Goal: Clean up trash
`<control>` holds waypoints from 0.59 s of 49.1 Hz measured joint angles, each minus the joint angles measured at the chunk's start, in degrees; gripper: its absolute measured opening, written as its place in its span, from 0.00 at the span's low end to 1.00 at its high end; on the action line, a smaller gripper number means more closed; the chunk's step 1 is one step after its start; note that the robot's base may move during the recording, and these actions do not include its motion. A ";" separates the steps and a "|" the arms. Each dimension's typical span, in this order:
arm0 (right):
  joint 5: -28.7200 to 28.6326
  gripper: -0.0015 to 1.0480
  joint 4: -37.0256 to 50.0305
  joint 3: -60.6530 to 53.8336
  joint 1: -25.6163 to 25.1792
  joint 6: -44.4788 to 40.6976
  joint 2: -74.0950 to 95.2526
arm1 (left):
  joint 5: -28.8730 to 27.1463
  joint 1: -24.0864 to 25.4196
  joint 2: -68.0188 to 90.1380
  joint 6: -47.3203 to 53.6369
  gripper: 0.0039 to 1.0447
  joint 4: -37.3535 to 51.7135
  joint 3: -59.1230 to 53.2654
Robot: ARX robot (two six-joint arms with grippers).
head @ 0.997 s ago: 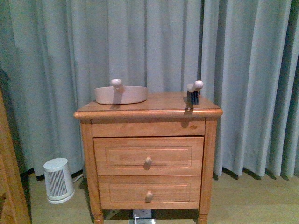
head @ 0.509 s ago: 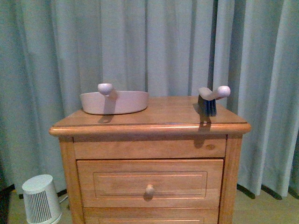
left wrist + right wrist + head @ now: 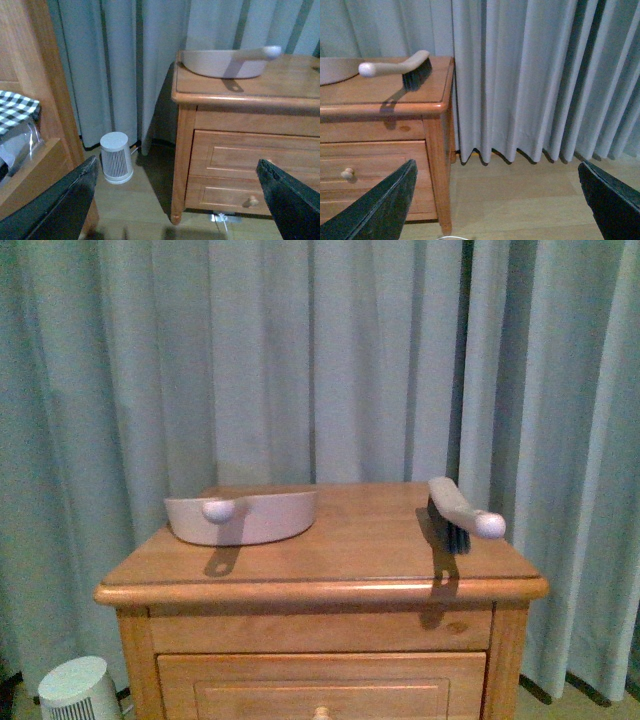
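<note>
No crumpled white paper wad shows in any view; the trash is out of view. A pale dustpan (image 3: 255, 517) with a knobbed handle and a hand brush (image 3: 455, 510) with dark bristles lie on top of a wooden nightstand (image 3: 330, 555). The dustpan (image 3: 220, 62) also shows in the left wrist view and the brush (image 3: 400, 67) in the right wrist view. My left gripper (image 3: 176, 167) is open and empty, low in front of the nightstand's left side. My right gripper (image 3: 496, 170) is open and empty above the floor, right of the nightstand. Neither arm shows in the front view.
Grey-blue curtains (image 3: 380, 360) hang behind the nightstand. A small white heater (image 3: 116, 156) stands on the floor left of it. A wooden piece of furniture with a checked cloth (image 3: 17, 107) stands further left. Wooden floor (image 3: 520, 195) lies to the right.
The front view has moved closer to the nightstand and higher: its top now sits lower and larger in the picture, and the lower drawers have dropped out of view.
</note>
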 joint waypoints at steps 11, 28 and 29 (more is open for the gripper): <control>0.02 0.93 0.00 0.00 0.00 0.02 0.02 | 0.00 0.00 0.02 0.02 0.93 0.00 0.00; 0.02 0.93 0.00 0.00 0.00 0.00 0.02 | -10.08 -8.00 28.65 5.05 0.93 8.92 14.32; 0.02 0.93 0.00 0.00 0.00 0.02 0.02 | -10.47 -8.76 31.71 5.92 0.93 9.62 16.61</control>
